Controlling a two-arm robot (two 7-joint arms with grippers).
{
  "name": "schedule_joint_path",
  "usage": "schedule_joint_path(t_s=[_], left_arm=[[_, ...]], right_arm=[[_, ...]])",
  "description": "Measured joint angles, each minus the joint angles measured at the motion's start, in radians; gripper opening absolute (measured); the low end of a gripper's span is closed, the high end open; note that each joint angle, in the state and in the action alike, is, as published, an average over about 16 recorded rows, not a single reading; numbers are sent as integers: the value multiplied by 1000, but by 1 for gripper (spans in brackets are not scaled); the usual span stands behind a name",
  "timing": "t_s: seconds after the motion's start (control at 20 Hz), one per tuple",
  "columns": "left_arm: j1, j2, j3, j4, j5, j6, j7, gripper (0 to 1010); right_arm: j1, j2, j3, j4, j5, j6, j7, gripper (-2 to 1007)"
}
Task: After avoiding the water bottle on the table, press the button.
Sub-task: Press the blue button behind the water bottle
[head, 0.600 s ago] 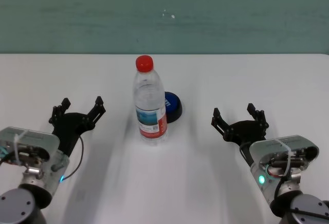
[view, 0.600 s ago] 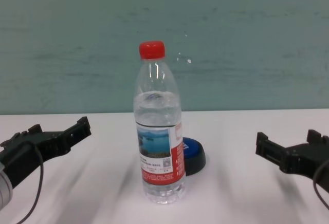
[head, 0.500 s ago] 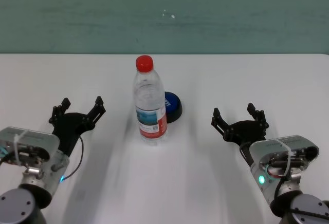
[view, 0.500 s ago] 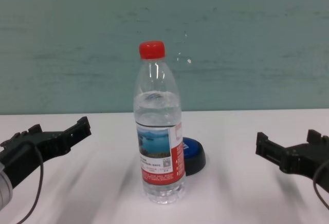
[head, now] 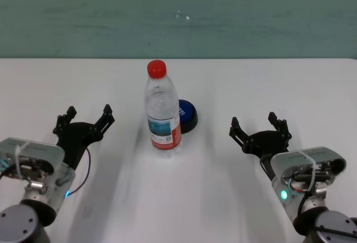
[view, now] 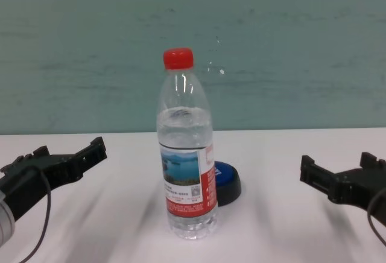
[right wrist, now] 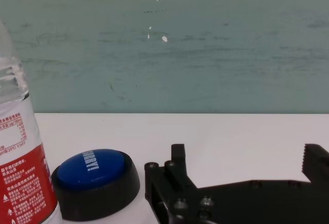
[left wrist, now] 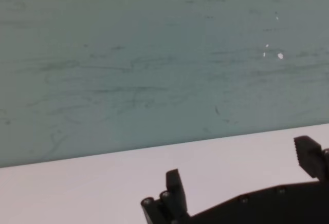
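Observation:
The water bottle stands upright mid-table, clear with a red cap and a red, white and blue label; it also shows in the chest view and the right wrist view. The blue-domed button on its black base sits just behind and right of the bottle, partly hidden by it in the chest view and plain in the right wrist view. My left gripper is open and empty, left of the bottle. My right gripper is open and empty, right of the button.
The white table runs back to a teal wall. The left wrist view shows only table, wall and my left gripper's fingertips.

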Motion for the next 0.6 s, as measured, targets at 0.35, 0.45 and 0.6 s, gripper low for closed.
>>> schedule_joint_path(t_s=[0.35, 0.45, 0.6], left_arm=[[0, 0, 0, 0, 0, 0, 0, 1000], [1, 0, 0, -1, 1, 0, 1, 1000], [9, 2, -1, -11, 15, 4, 7, 1000]], right_arm=[[0, 0, 0, 0, 0, 0, 0, 1004], [0, 0, 0, 0, 0, 0, 0, 1004], [0, 0, 0, 0, 0, 0, 0, 1004]])
